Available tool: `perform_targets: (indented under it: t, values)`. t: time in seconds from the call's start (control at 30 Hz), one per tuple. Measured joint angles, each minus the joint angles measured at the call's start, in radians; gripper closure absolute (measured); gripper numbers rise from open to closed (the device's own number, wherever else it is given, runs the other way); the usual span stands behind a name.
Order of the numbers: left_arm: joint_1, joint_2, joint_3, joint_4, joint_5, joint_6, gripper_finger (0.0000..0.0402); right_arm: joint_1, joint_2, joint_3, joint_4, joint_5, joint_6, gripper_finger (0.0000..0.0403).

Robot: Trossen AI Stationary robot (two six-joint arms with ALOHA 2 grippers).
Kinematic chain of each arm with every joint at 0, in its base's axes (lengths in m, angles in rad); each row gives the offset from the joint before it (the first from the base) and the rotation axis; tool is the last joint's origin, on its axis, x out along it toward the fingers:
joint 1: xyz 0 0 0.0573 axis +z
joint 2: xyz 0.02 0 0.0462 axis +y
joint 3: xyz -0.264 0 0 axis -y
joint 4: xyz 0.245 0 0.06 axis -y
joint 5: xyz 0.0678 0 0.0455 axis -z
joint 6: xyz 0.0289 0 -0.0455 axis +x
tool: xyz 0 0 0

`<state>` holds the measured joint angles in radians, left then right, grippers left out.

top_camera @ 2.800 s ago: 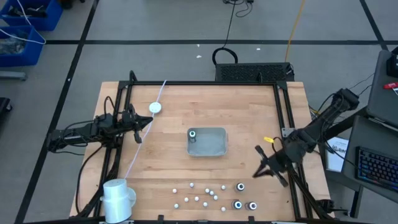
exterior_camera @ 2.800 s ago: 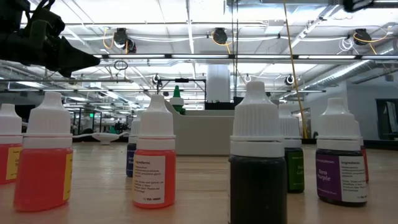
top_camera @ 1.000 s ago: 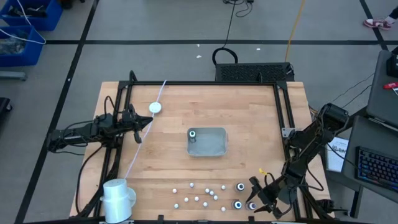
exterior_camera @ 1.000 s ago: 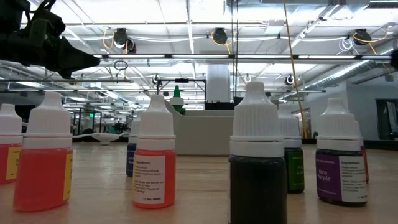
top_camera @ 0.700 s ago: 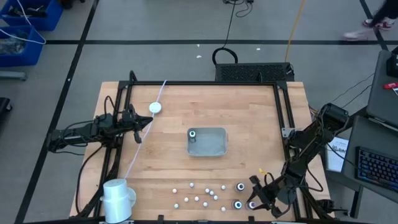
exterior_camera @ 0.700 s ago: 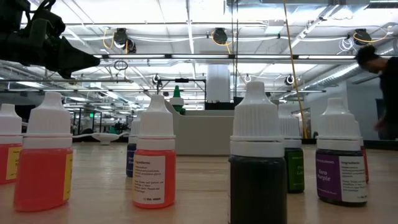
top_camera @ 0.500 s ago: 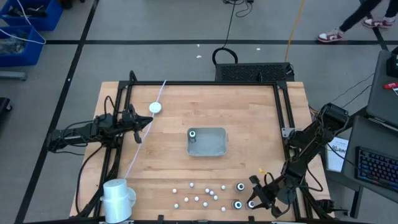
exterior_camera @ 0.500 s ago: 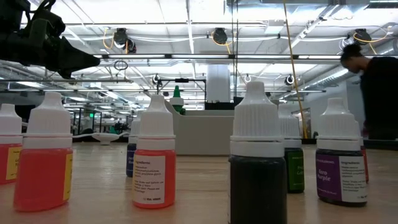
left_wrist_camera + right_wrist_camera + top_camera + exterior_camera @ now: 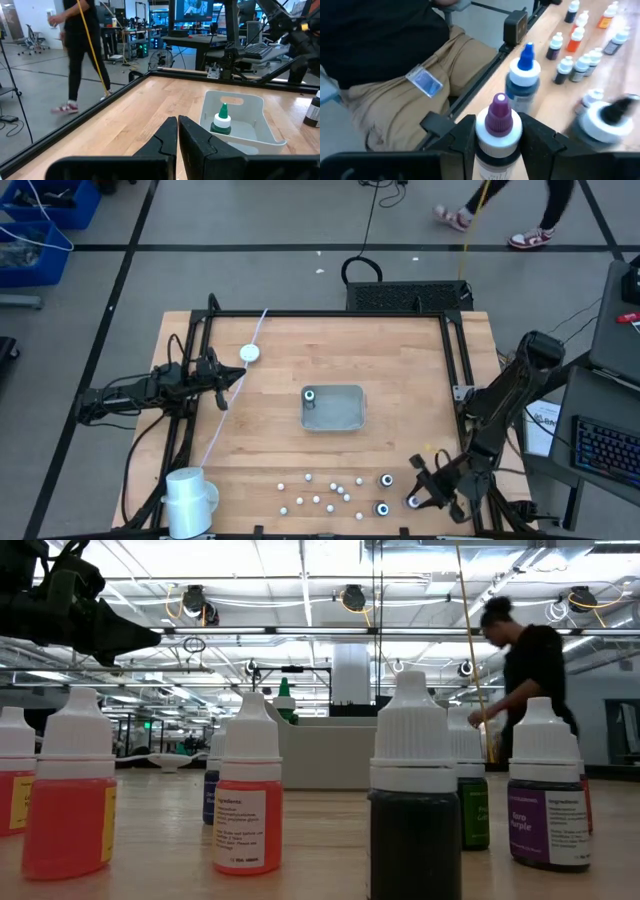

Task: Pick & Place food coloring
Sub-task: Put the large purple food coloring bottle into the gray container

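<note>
A person (image 9: 535, 675) in dark clothing is walking across the grey floor (image 9: 250, 220) beyond the table's far edge, as ceiling lights (image 9: 350, 598) are glowing overhead.

Right gripper (image 9: 413, 498) jaws clamped; left gripper (image 9: 222, 377) jaws closed.

I count one grey tray (image 9: 345, 420) at the table's centre, with one green-tipped bottle (image 9: 310, 395) in it. Toward five o'clock there are three more: two dark bottles (image 9: 386, 479) standing and one purple-tipped bottle (image 9: 498, 117) clamped in the right gripper (image 9: 498, 137). Toward six o'clock are roughly eleven small white-capped bottles (image 9: 316, 500); they are too tiny to count for certain. There is one white roll (image 9: 190, 498), one white disc (image 9: 249, 352) and two people (image 9: 530, 670).
</note>
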<state>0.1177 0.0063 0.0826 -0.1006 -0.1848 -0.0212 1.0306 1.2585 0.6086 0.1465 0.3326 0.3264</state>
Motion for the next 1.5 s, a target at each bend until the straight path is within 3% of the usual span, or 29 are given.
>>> perform_targets:
  t: [0.37, 0.53, 0.7, 0.97, 1.33, 1.5]
  values:
    - [0.000, 0.000, 0.000, 0.000, 0.000, 0.000, 0.0380, -0.002, -0.279, 0.000, -0.506, 0.324, 0.133, 0.0292]
    - [0.000, 0.000, 0.000, 0.000, 0.000, -0.001, 0.0380, -0.011, -0.327, 0.000, -0.590, 0.502, 0.155, 0.0292]
    - [0.000, 0.000, 0.000, 0.000, 0.000, -0.001, 0.0380, -0.069, -0.347, 0.000, -0.574, 0.582, 0.135, 0.0292]
    - [0.000, 0.000, 0.000, 0.000, 0.000, 0.008, 0.0380, -0.213, -0.338, 0.000, -0.343, 0.566, -0.005, 0.0292]
    - [0.000, 0.000, 0.000, 0.000, 0.000, 0.012, 0.0380, -0.419, -0.287, 0.004, -0.011, 0.316, -0.194, 0.0292]
    - [0.000, 0.000, 0.000, 0.000, 0.000, 0.012, 0.0380, -0.506, -0.190, 0.073, 0.008, 0.242, -0.239, 0.0292]
